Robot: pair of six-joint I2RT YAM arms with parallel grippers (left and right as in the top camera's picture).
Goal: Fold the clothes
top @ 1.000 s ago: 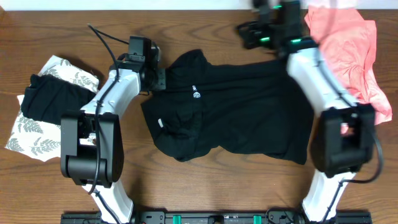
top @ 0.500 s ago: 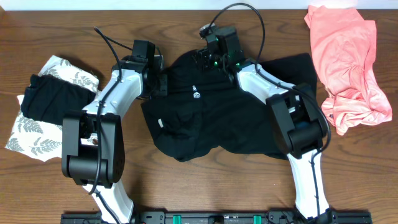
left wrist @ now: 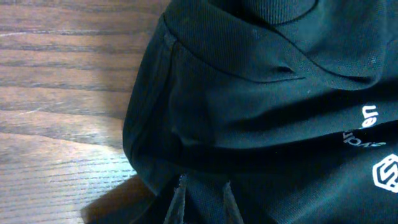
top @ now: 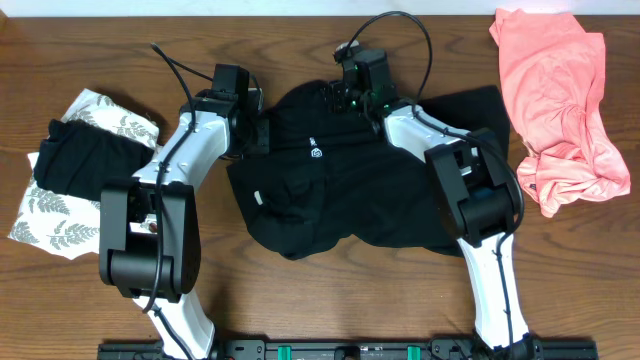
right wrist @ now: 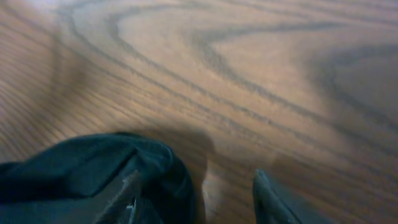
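Since a second ago, my right gripper (top: 343,97) has come down to the collar of the black shirt (top: 350,190). Its fingers stand wide apart, with a fold of shirt beside one. My left gripper (left wrist: 203,186) is slightly open over the shirt's shoulder. The shirt lies spread mid-surface (top: 330,320), between both arms.

place: robot lab bench | evidence: wooden table (top: 60,300), two mounted arms (top: 190,150)
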